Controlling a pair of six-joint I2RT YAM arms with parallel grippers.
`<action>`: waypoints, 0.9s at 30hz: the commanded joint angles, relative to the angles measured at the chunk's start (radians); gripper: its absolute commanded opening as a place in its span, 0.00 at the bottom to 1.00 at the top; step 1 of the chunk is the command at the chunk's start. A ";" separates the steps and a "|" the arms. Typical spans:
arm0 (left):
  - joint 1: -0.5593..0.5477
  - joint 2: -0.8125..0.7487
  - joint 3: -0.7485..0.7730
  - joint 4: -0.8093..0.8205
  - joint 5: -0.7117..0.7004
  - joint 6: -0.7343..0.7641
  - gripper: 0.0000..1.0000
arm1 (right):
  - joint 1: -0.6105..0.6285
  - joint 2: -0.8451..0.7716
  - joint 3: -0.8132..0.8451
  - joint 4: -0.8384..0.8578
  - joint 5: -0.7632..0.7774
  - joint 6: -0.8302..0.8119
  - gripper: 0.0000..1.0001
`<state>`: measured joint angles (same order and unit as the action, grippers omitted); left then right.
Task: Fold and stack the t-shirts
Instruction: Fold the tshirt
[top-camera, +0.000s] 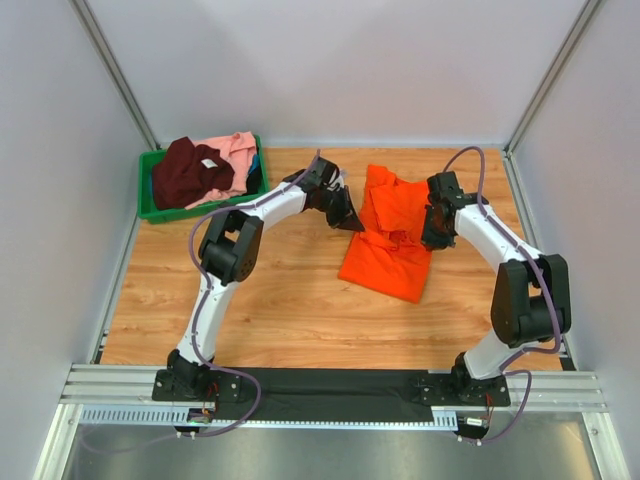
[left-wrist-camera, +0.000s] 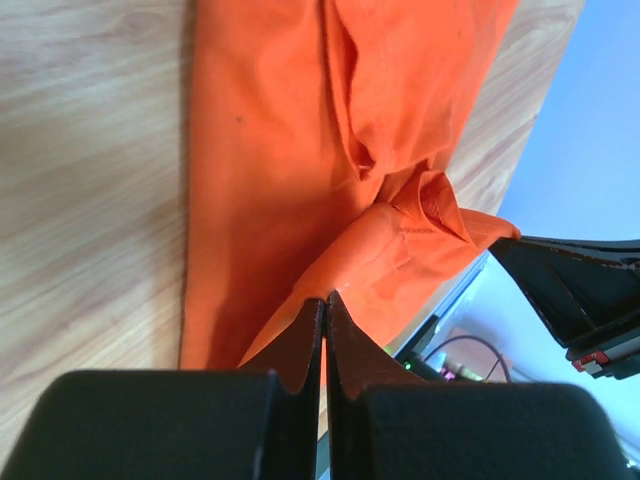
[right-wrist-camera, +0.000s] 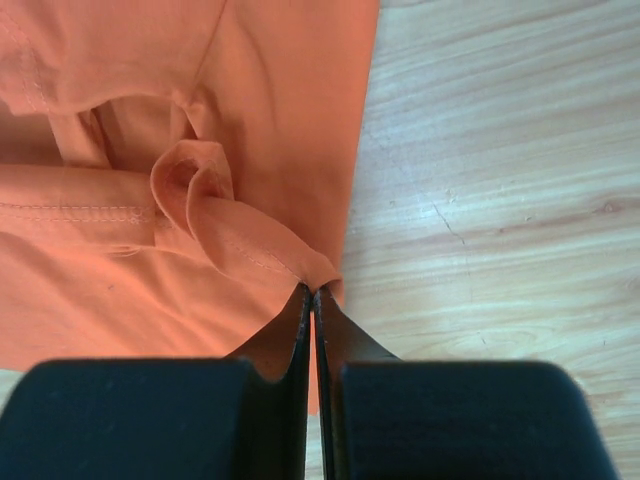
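Note:
The orange t-shirt (top-camera: 392, 240) lies partly folded on the wooden table, right of the middle. My left gripper (top-camera: 353, 220) is at its left edge, shut on a pinch of orange cloth (left-wrist-camera: 380, 245) that rises to the closed tips (left-wrist-camera: 325, 298). At the shirt's right edge my right gripper (top-camera: 431, 238) is shut on a hemmed fold (right-wrist-camera: 250, 245), its tips (right-wrist-camera: 313, 290) pressed together around it. The maroon t-shirt (top-camera: 190, 172) with a white neck label and the pink t-shirt (top-camera: 236, 148) lie bunched in the bin.
A green plastic bin (top-camera: 146, 200) stands at the back left corner of the table. Grey walls close in the back and both sides. The right arm's black gripper (left-wrist-camera: 585, 290) shows at the right of the left wrist view.

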<state>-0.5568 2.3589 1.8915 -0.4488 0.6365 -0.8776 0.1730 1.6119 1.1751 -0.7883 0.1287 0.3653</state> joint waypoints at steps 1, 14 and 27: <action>0.015 0.022 0.035 0.041 0.006 -0.043 0.00 | -0.013 0.014 0.052 0.044 -0.001 -0.040 0.00; 0.034 0.057 0.050 0.133 0.024 -0.081 0.12 | -0.056 0.123 0.089 0.106 0.000 -0.046 0.00; 0.029 -0.125 -0.066 0.070 -0.126 0.098 0.37 | -0.061 0.036 0.135 0.021 -0.035 0.075 0.32</action>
<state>-0.5262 2.3646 1.8503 -0.3595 0.5648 -0.8585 0.1097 1.7317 1.3006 -0.7444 0.1223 0.3889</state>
